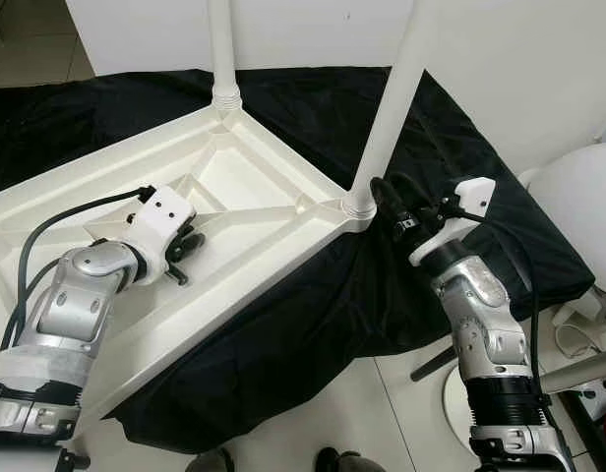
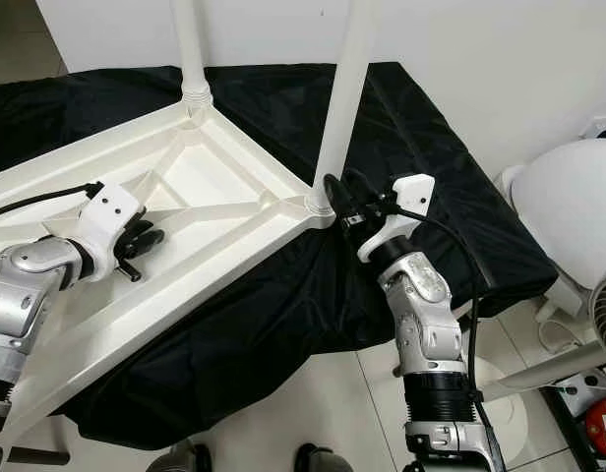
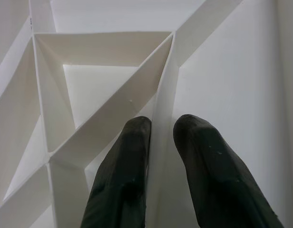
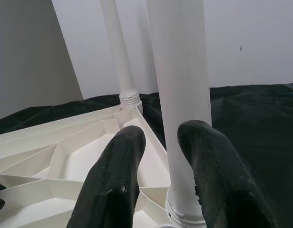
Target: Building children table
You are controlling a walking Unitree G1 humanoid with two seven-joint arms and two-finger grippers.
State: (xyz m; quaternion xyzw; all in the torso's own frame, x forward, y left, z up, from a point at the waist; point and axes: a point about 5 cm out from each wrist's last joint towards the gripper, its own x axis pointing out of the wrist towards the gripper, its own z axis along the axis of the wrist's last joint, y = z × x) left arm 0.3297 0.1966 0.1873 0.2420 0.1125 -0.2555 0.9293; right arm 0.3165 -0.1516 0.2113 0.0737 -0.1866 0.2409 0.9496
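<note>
On the black cloth (image 1: 313, 315): white tabletop (image 1: 254, 187) inverted, two legs (image 1: 390, 108) upright in corner sockets. Left gripper (image 3: 161, 142) open astride an underside rib (image 3: 165, 95), one finger per side. Right gripper (image 4: 161, 142) slightly parted at the near leg's base, grip unconfirmed.

Black cloth (image 1: 313, 324) spreads beneath everything over the pale tiled floor (image 1: 382, 413); a white wall (image 1: 539, 69) rises behind, a white rounded object (image 1: 578, 206) sits far right.

A room in a home is showing here. Pale floor tiles (image 1: 401, 393) and a plain white wall (image 1: 519, 59) are surrounding a black cloth (image 1: 313, 305) spread out.
</note>
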